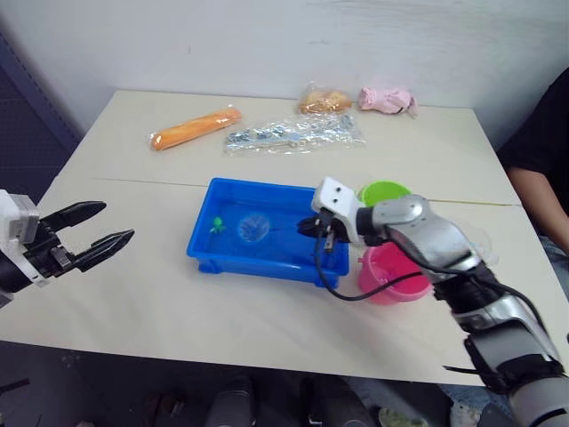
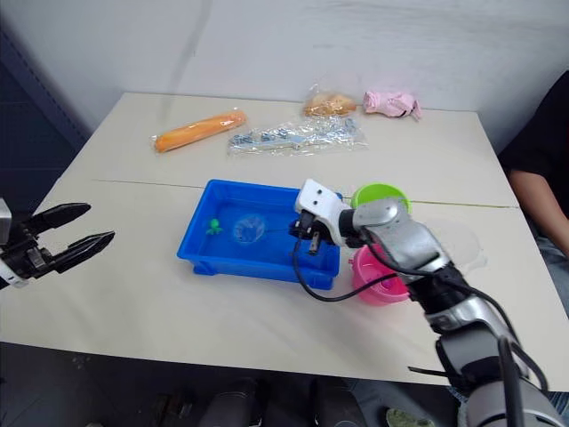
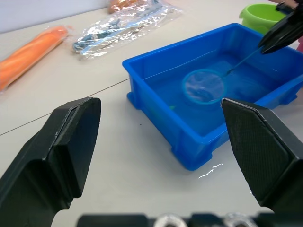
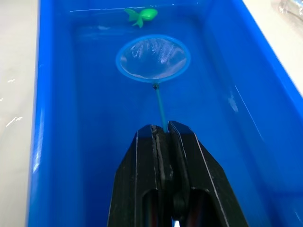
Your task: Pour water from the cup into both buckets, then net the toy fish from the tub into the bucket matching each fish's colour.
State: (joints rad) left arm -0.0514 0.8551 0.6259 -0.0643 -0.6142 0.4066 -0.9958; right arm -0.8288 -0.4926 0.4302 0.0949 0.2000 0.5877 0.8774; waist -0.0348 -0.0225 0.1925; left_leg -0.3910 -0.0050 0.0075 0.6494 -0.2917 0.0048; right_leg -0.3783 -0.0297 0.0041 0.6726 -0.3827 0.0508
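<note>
Left eye view shows the left gripper (image 1: pixel 102 225) over the table's left part, fingers spread wide, holding nothing. Next comes the blue tub (image 1: pixel 200 240) in the middle of the table (image 1: pixel 133 294), with water in it. One small green fish (image 1: pixel 217 224) sits near the tub's left end. Just beside the fish is the round hoop of the net (image 4: pixel 153 58), down in the water. The net looks light, and its mesh looks soft and floppy. Its handle is very thin, so it may twist or slip if held loosely. The right gripper (image 4: pixel 162 130) is pinched tight on the end of that handle, which seems the best place to hold it. The fish is tiny and wet, so it could slide off the hoop. Further right stand the green bucket (image 1: pixel 384 191) and the pink bucket (image 1: pixel 388 271), both touching or nearly touching the tub's right end; I cannot tell which.
</note>
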